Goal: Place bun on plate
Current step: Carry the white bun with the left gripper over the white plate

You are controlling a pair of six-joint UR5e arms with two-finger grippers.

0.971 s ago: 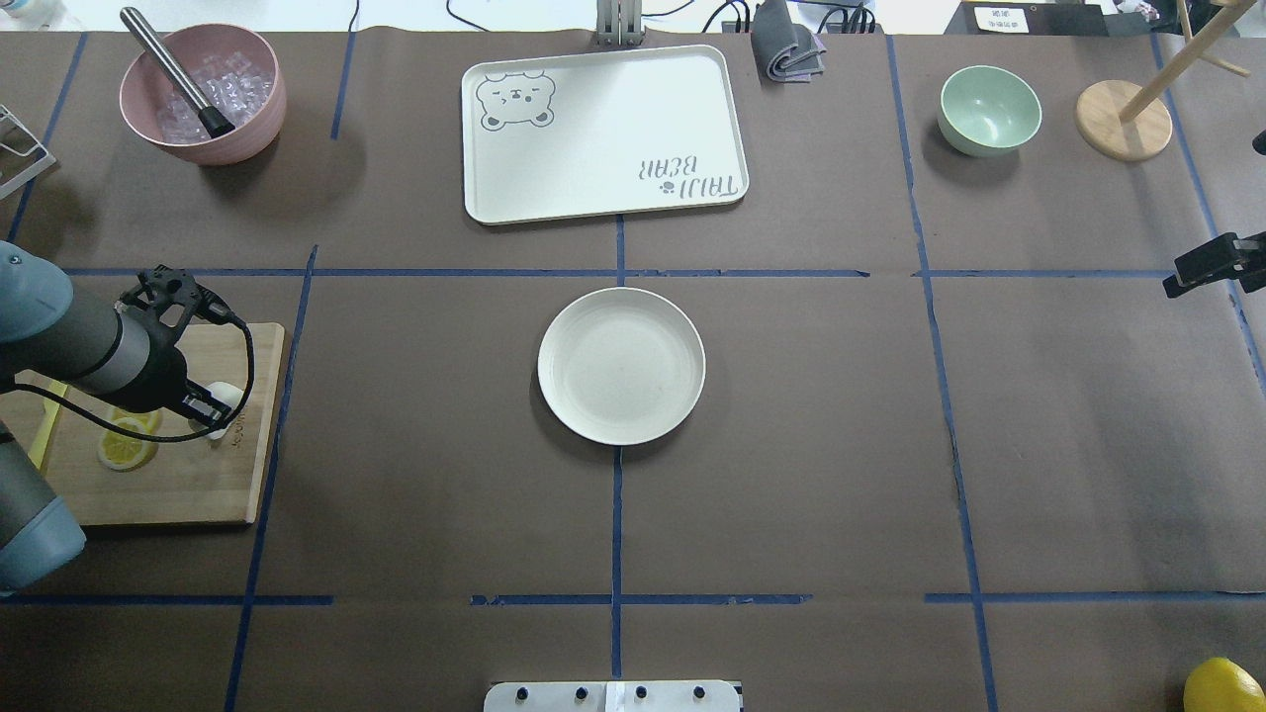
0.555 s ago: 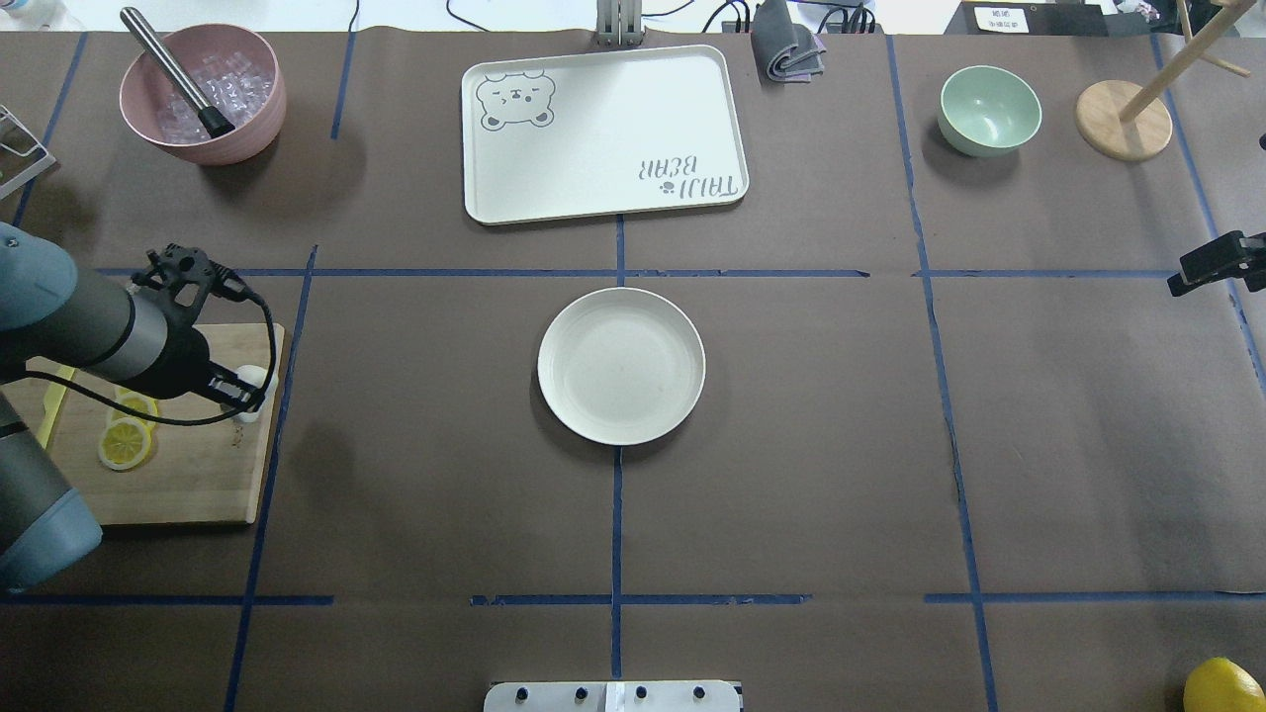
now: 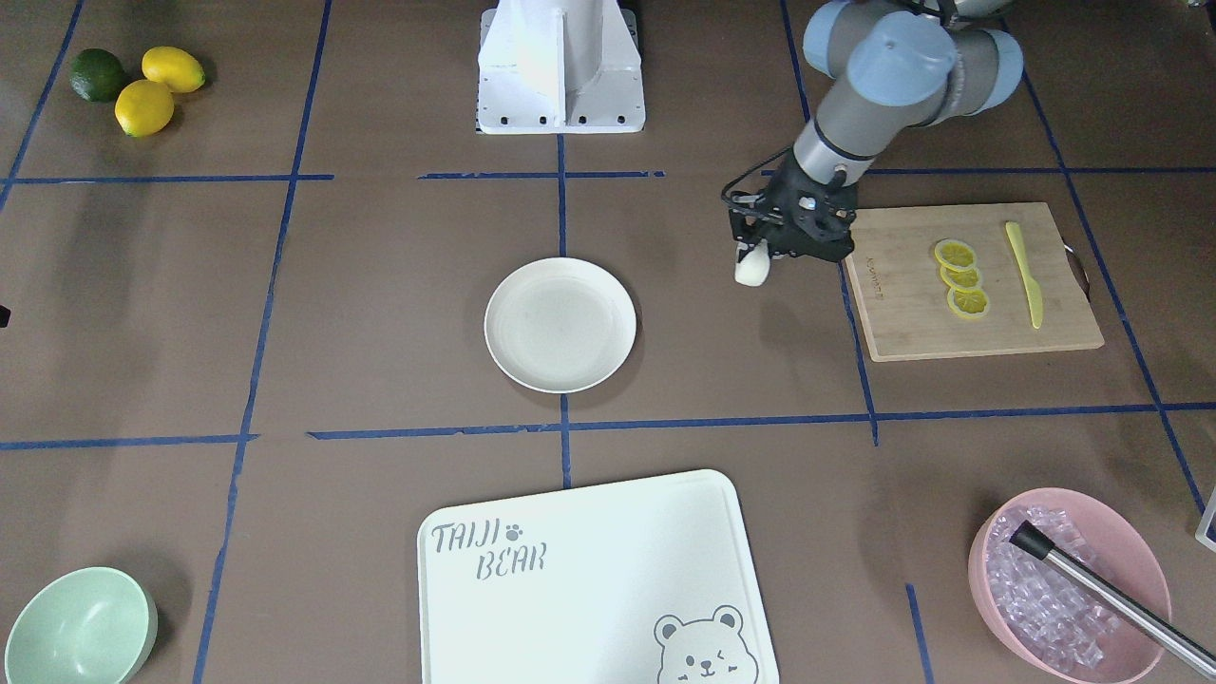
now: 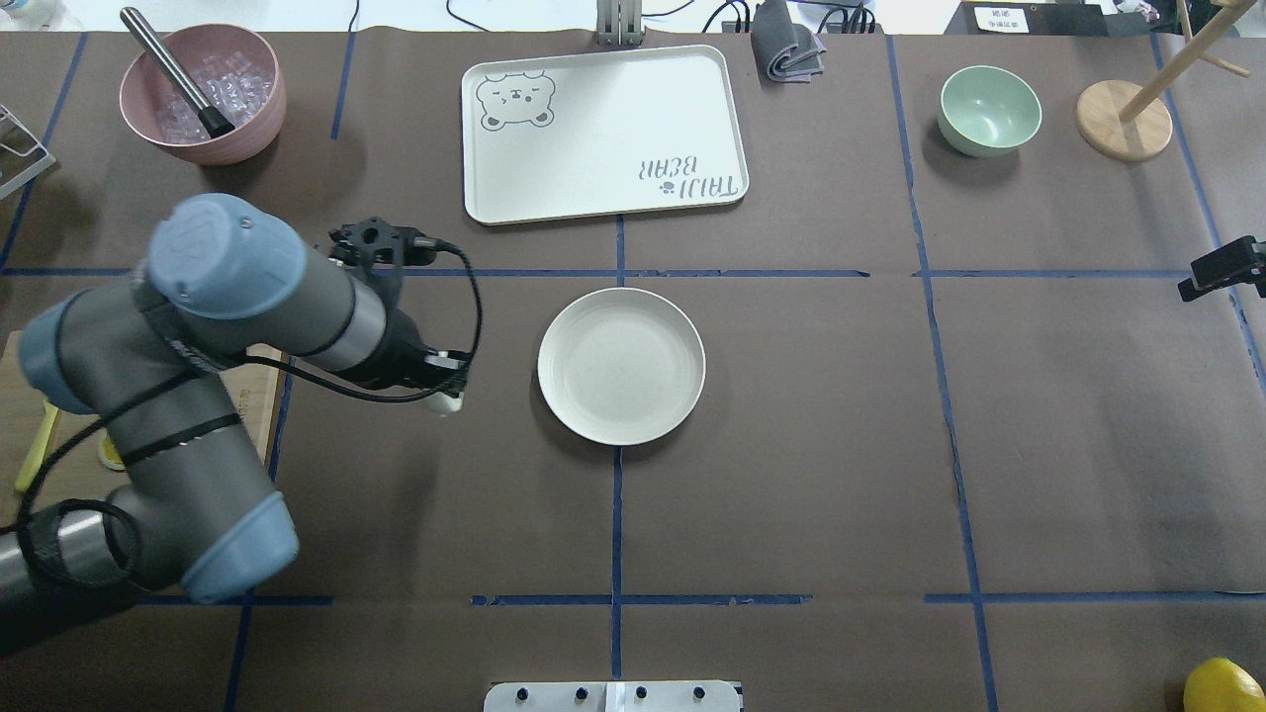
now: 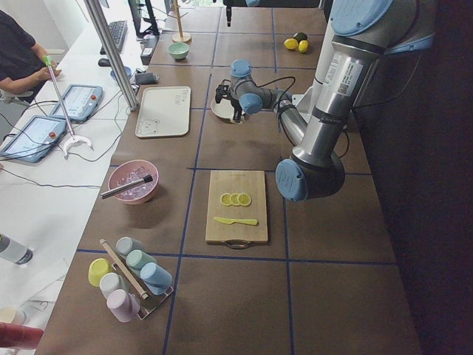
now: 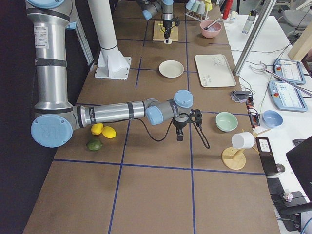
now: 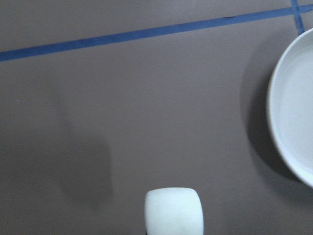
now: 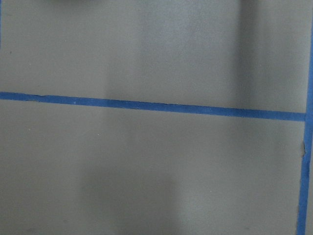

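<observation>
Left jaws pinch the bun (image 3: 751, 269), hanging above the table (image 3: 380, 285) near the plate (image 3: 560, 325)

Smooth matt bun (image 3: 750, 271) and plate (image 3: 560, 325); the cutting board (image 3: 902, 313) looks wooden.

Brown table (image 4: 791, 494) gridded with blue tape (image 4: 616, 524), white side bench (image 5: 44, 185) with tablets (image 5: 33, 137), even light

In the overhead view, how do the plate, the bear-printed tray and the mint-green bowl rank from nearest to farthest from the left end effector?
From the left end effector, which holds the bun:
1. plate, just to its right, at the table's centre.
2. bear-printed tray, centre of the far side.
3. mint-green bowl, far right corner.
</observation>
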